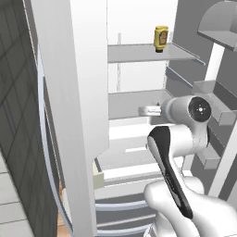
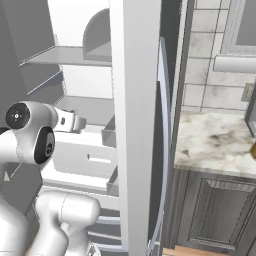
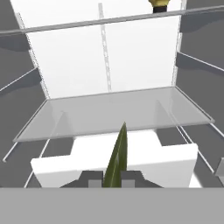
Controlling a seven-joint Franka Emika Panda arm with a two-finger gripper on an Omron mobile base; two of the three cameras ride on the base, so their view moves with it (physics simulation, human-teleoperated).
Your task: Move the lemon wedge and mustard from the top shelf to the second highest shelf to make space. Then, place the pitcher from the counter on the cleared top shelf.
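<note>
The lemon wedge is pinched between the closed fingers of the gripper: in the hand view you see it standing up from between the two dark tips, its point aimed into the refrigerator and just over the front edge of the second highest shelf. It is not yet set down; the plate beyond it is bare.

Reading the left base view from left to right, you first meet the dark tiled wall, then the white fridge door, then the two grey plates. The top shelf carries the mustard right of its middle, upright and untouched. Below it, the arm's wrist reaches toward the second plate from the right.

In the right base view, the arm occupies the left, the white fridge edge stands in the middle, and the counter lies to the right. A small brown object shows at the far right edge of that slab; you cannot tell what it is.

Assess progress as follows. The wedge is off the top shelf and in transit, so the first transfer is about half complete. Remaining steps: release the wedge on the second highest shelf, move the mustard down beside it, then fetch the pitcher and place it on the cleared top shelf.
</note>
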